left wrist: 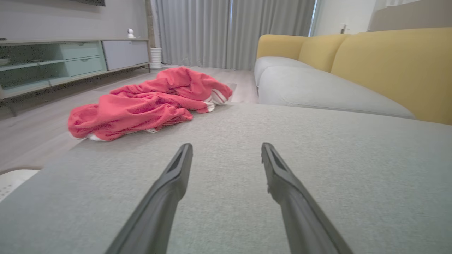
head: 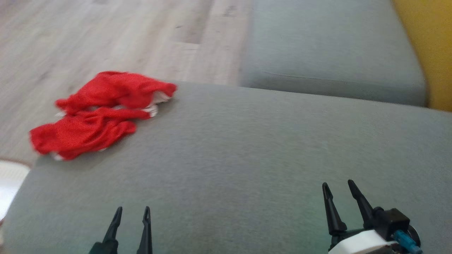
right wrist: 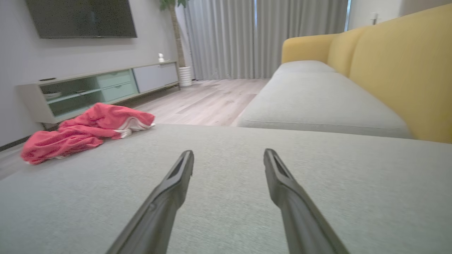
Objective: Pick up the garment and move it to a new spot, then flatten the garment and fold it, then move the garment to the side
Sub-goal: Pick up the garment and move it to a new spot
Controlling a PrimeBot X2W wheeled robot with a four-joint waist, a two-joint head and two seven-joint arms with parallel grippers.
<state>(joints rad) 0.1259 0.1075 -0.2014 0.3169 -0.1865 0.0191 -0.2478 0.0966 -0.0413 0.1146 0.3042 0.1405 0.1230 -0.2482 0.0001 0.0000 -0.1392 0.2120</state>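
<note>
A crumpled red garment point(head: 100, 109) with white trim lies bunched at the far left corner of the grey sofa cushion point(head: 247, 158). The same red garment point(left wrist: 148, 104) appears ahead and left of the fingers in the left wrist view, and further off as the red garment point(right wrist: 84, 130) in the right wrist view. My left gripper point(head: 132, 211) is open near the cushion's front edge, well short of the cloth, nothing between its fingers. My right gripper point(head: 338, 186) is open at the lower right, far from the cloth. Both hover just above the cushion.
A second grey seat cushion point(head: 332, 53) lies beyond, with the yellow sofa back point(head: 427, 46) to its right. Wooden floor point(head: 106, 35) runs along the cushion's left and far edges. A low TV cabinet point(right wrist: 102, 88) and curtains point(right wrist: 229, 38) stand across the room.
</note>
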